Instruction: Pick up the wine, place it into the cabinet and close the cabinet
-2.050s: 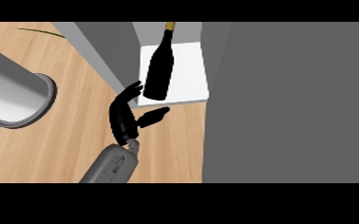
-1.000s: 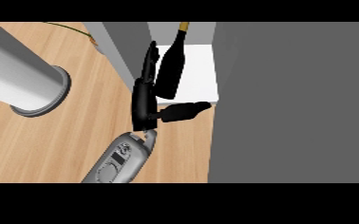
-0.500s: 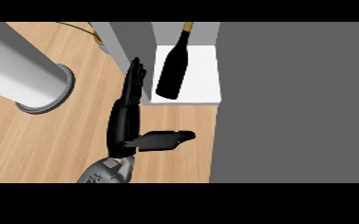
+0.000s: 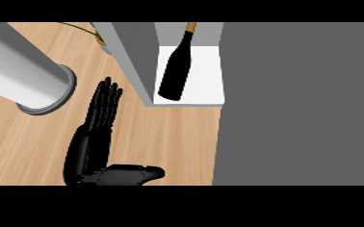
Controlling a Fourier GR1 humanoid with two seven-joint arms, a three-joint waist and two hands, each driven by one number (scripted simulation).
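The hand (image 4: 96,139) has drawn back from the bottle (image 4: 177,72) toward the frame's lower left (fingers now straight), forearm gone from view.

A light wooden table (image 4: 171,139) is filling the lower left. A large grey cylinder (image 4: 32,79) with a wider rim at its base is standing on it at the left edge. Thin green-yellow stems (image 4: 84,29) are showing near the top.
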